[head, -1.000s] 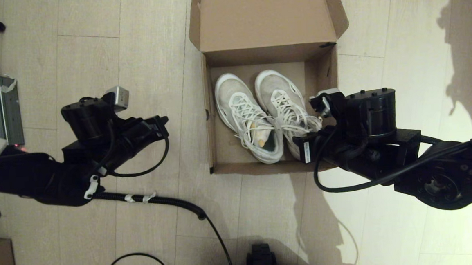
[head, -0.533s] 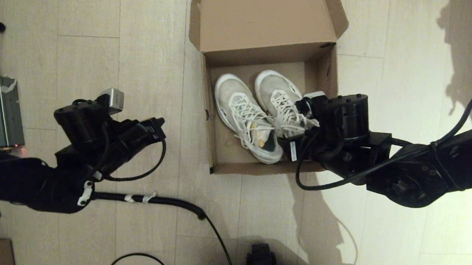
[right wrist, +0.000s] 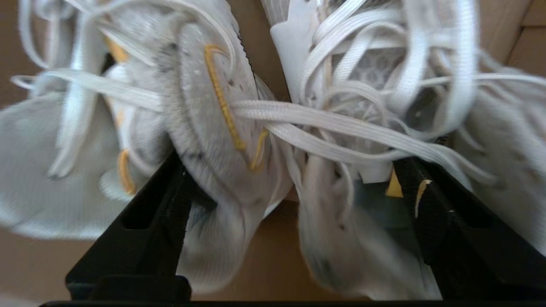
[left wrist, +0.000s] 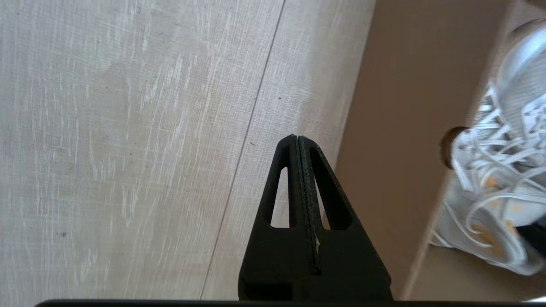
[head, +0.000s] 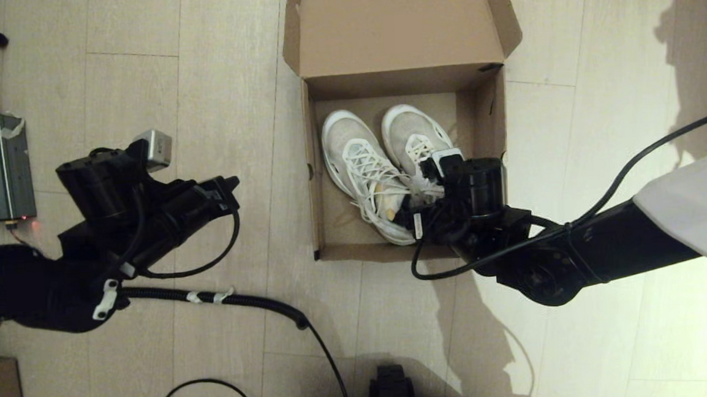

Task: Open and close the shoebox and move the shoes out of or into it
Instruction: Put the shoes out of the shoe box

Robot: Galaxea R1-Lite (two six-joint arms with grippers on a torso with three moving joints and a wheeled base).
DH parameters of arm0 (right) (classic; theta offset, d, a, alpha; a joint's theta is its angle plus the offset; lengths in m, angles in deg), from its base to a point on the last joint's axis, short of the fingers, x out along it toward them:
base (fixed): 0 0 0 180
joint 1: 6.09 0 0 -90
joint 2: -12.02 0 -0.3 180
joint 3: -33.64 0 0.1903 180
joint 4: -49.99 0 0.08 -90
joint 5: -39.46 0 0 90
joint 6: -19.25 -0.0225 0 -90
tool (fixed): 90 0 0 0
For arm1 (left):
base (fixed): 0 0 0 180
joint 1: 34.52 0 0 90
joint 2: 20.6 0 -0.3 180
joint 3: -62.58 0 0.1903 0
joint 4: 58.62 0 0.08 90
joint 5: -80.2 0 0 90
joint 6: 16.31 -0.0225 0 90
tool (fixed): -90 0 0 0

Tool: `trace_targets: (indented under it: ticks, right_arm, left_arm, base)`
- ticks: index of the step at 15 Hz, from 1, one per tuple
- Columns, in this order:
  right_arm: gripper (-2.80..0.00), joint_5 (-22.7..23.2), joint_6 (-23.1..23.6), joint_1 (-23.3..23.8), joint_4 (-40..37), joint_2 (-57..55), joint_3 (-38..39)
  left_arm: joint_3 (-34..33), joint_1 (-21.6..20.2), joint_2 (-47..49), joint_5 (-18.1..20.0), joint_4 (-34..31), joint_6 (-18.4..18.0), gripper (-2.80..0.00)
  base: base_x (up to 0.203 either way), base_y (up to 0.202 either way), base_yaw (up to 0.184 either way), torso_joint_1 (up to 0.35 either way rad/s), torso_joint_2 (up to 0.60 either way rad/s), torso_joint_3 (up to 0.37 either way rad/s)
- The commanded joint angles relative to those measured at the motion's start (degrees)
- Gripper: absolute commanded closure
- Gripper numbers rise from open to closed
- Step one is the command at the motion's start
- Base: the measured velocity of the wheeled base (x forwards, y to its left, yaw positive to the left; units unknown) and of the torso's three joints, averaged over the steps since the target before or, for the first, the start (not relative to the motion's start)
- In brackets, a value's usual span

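Since prev. frame, right gripper (right wrist: 294,204) is lowered into open brown cardboard shoebox (head: 314,164), fingers spread astride white lace-up sneakers' (head: 382,166) heels; grasp judged imminent. Left gripper (left wrist: 298,145) closed, empty.

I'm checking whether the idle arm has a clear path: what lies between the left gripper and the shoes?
In the head view, bare floor and the shoebox side wall separate the left gripper from the shoes.

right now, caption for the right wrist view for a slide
Right hand open, its fingers straddling the heels of both white shoes inside the shoebox.

Dim warm light, long shadows, blurred close-ups
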Motion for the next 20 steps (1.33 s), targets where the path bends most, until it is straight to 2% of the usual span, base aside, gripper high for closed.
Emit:
trace_targets:
  ticks: [1, 2, 3, 10, 14, 17, 20]
  right_arm:
    - [-2.8, -0.23, 0.02, -0.03, 0.16, -2.15, -1.09]
    - [-2.8, -0.5, 0.02, -0.03, 0.18, -3.03, -1.66]
    - [0.0, -0.9, 0.09, -0.03, 0.18, -3.72, -2.09]
    - [0.0, -1.28, 1.76, -0.17, -1.97, -0.96, -4.7]
    - [0.0, -0.33, 1.54, -1.13, -13.58, 7.4, -6.51]
    - [0.0, 2.92, 0.84, -2.7, -21.97, 13.14, -8.41]
    - [0.0, 8.97, -5.05, -3.54, -33.25, 18.37, -11.73]
  left_arm:
    - [-0.66, 0.01, -1.91, 0.04, 0.28, 0.11, 0.0]
    - [-1.15, -0.06, -2.56, 0.04, 0.28, 0.11, 0.0]
    - [-1.67, -0.12, -3.35, 0.04, 0.2, 0.11, 0.0]
    - [-3.81, -1.31, -8.13, 0.24, -0.46, 0.11, 0.0]
    - [-4.42, -1.31, -11.88, 0.24, -2.78, 0.06, 0.0]
    - [-4.38, -1.39, -14.62, 0.22, -4.58, 0.05, 0.0]
    - [-4.22, -1.39, -18.02, 0.22, -7.82, 0.04, 0.0]
  base:
    - [0.0, 0.0, 0.0, 0.0, 0.0, 0.0]
    - [0.0, 0.0, 0.0, 0.0, 0.0, 0.0]
    - [0.0, 0.0, 0.0, 0.0, 0.0, 0.0]
    - [0.0, 0.0, 0.0, 0.0, 0.0, 0.0]
    - [0.0, 0.0, 0.0, 0.0, 0.0, 0.0]
    - [0.0, 0.0, 0.0, 0.0, 0.0, 0.0]
    - [0.0, 0.0, 0.0, 0.0, 0.0, 0.0]
